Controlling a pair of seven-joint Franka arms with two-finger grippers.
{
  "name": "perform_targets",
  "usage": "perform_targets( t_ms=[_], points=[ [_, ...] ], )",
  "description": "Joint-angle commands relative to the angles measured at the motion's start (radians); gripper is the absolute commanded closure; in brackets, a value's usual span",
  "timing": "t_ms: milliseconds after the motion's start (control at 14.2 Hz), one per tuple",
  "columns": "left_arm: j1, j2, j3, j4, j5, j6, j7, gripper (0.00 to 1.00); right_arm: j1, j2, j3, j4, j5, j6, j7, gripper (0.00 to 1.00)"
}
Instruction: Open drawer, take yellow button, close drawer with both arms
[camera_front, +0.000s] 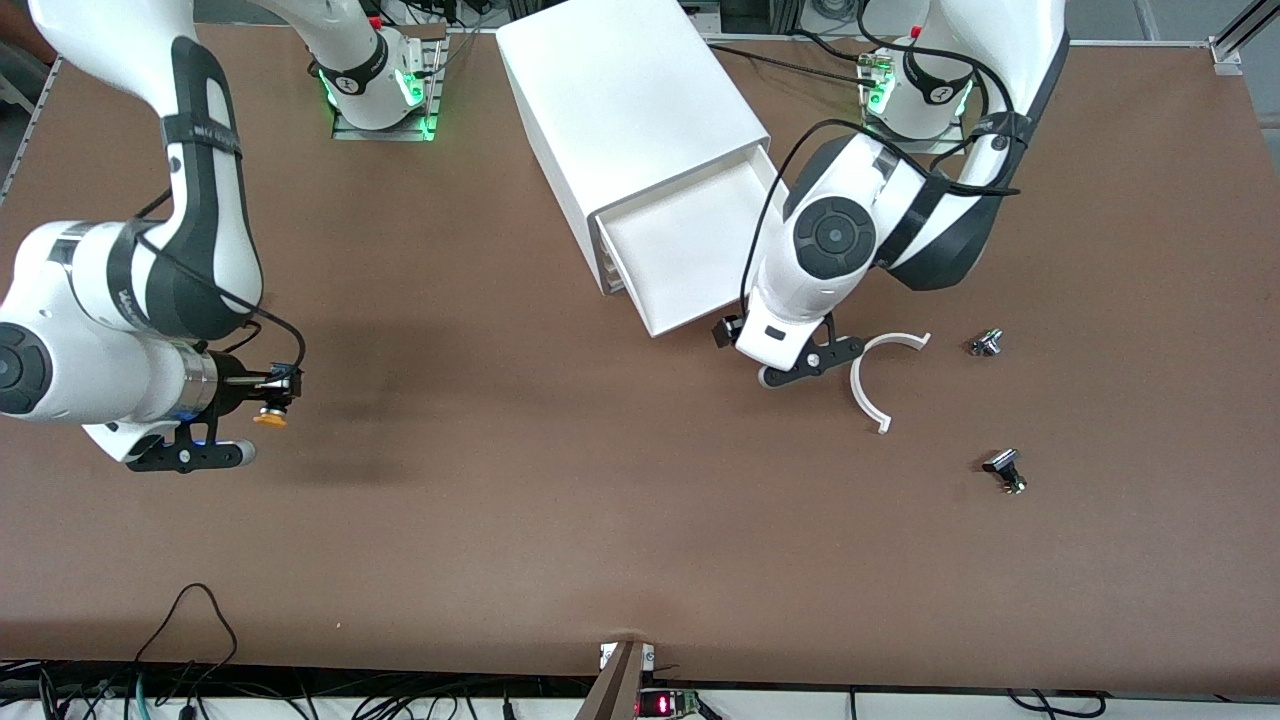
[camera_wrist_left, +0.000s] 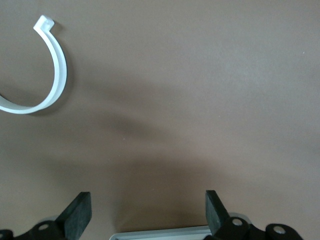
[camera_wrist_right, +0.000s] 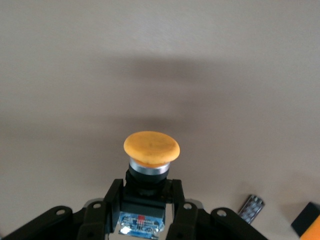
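The white cabinet (camera_front: 630, 100) stands between the arms' bases. Its uppermost drawer (camera_front: 690, 250) is pulled out and looks empty. My left gripper (camera_front: 785, 365) hovers well above the table at the drawer's front corner, open and empty. In the left wrist view its fingers (camera_wrist_left: 77, 212) stand wide apart over bare table, with the gripper's midpoint (camera_wrist_left: 147, 210) just above a white edge (camera_wrist_left: 165, 232). My right gripper (camera_front: 275, 395) is over the table at the right arm's end, shut on the button (camera_front: 270, 418). The right wrist view shows the gripper (camera_wrist_right: 145, 200) clamping the button's black body, orange-yellow cap (camera_wrist_right: 151, 147) outward.
A white curved strip (camera_front: 870, 380) lies on the table beside the left gripper and also shows in the left wrist view (camera_wrist_left: 50, 75). Two small dark metal parts (camera_front: 986, 344) (camera_front: 1005, 470) lie toward the left arm's end. Cables run along the table's front edge.
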Motion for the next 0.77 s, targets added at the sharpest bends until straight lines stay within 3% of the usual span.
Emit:
perform_targets(
  t_ms=[0,211,703],
  points=[
    [-0.003,-0.080,-0.023,-0.103,0.029,0.026,-0.062,0.00,-0.020,-0.041,-0.005,-0.170,0.014,0.129,-0.099,1.00],
    [-0.005,-0.124,-0.053,-0.198,0.029,0.093,-0.090,0.00,-0.063,-0.011,-0.003,-0.262,0.021,0.287,-0.211,1.00],
    [-0.003,-0.147,-0.151,-0.239,0.028,0.084,-0.179,0.00,-0.083,0.060,0.000,-0.341,0.072,0.447,-0.255,1.00]
  ],
)
